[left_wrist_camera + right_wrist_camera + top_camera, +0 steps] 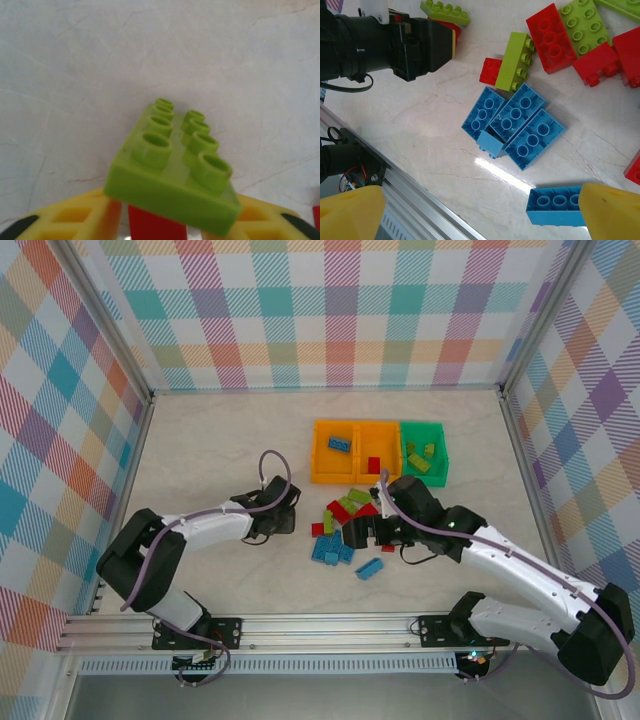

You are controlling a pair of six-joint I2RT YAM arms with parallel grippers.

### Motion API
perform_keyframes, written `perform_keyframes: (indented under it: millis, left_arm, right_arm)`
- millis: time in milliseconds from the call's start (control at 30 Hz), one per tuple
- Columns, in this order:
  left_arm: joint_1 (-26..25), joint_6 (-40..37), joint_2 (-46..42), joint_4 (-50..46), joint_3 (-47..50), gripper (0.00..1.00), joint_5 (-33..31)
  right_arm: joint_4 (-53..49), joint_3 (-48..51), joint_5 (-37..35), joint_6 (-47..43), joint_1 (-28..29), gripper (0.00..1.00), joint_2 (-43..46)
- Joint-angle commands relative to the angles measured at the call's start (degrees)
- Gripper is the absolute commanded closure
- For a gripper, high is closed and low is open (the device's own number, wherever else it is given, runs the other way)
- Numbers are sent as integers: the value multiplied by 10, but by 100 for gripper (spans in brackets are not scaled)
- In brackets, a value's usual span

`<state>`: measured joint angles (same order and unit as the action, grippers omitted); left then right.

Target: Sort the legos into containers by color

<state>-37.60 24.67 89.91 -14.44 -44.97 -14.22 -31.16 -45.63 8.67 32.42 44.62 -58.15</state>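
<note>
Left pincer (pixel 292 518) is closing around a red lego under a green one (pixel 175 170); bare pale surface (pixel 200 460) lies beneath it and open to its left. Right pincer (pixel 366 536) stands wide over the loose legos (pixel 520 125), with a blue lego (pixel 552 204) just beside one fingertip (pixel 610 210). The containers (pixel 315 452) sit beyond it, short of the plaid back wall (pixel 320 320).

Nothing written, printed or numbered can be read. The green brick (pixel 172 170) shows plain studs with no legible mark, and most of the blue bricks (pixel 512 125) lying on the worktop (pixel 430 135) show hollow undersides, also with no legible mark.
</note>
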Motion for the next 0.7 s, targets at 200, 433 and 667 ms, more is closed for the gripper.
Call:
perform_keyframes:
  millis: [200, 433, 667]
  left_arm:
    - [6, -5, -22, 24, 5, 84, 17]
    - [-3, 22, -151, -87, 15, 86, 51]
    - [-61, 12, -255, -93, -38, 86, 135]
  right_arm:
    - [3, 4, -75, 15, 1, 0, 57]
    - [11, 14, -99, 23, -1, 0, 88]
    - [13, 9, -149, 31, -4, 0, 109]
